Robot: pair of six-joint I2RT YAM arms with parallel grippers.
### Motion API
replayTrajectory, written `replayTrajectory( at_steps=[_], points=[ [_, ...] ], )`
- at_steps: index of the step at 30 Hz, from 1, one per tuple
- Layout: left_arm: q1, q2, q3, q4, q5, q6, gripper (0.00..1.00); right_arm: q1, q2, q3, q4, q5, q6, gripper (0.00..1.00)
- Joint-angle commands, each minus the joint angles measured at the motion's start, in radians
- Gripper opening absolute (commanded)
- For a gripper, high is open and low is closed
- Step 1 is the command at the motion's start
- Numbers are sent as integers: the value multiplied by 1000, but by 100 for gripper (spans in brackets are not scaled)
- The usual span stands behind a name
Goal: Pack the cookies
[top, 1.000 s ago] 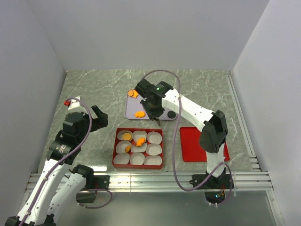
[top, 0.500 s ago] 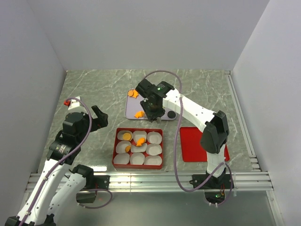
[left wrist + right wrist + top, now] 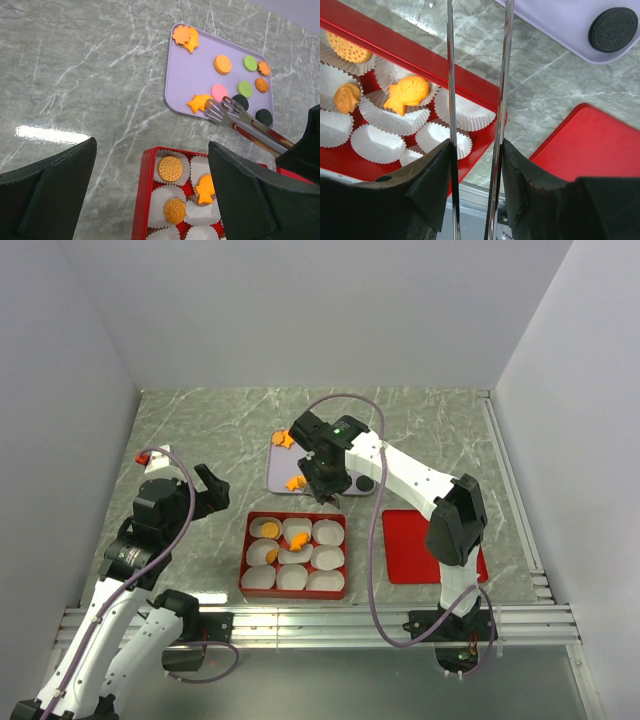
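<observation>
Cookies lie on a lavender tray (image 3: 196, 70): an orange fish shape (image 3: 199, 103), a pink disc (image 3: 218, 90), green discs (image 3: 250, 63), black ones (image 3: 264, 117). Three orange cookies sit in paper cups in the red box (image 3: 144, 200): a dotted round (image 3: 170, 168), a fish (image 3: 407, 93), a swirl (image 3: 174, 210). My right gripper (image 3: 476, 165) holds metal tongs (image 3: 240, 120), whose spread tips rest beside the orange fish on the tray. My left gripper (image 3: 205, 490) hangs open and empty, left of the box.
A flat red lid (image 3: 408, 548) lies right of the box. Several cups (image 3: 375, 144) in the box hold nothing. Grey walls close in the marble table on three sides. A rail runs along the near edge.
My right arm has shifted the tongs slightly, and the tong arms have spread wider. The left arm has stayed put.
</observation>
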Motion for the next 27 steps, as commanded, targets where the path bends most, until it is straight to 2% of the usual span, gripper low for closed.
replayTrajectory(
  at_steps=[1, 21, 24, 25, 27],
  points=[
    [-3, -10, 11, 9, -15, -3, 99, -4, 16, 58, 14, -16, -15, 50],
    [-3, -2, 13, 6, -22, -4, 99, -7, 82, 84, 23, -42, -18, 47],
    [-3, -2, 13, 8, -24, -4, 99, -7, 67, 67, 26, -48, -16, 41],
    [-3, -2, 14, 6, -24, -4, 100, -6, 61, 60, 27, -50, -18, 34],
    [-3, -2, 13, 6, -22, -4, 99, -6, 53, 58, 27, -48, -15, 26]
  ],
)
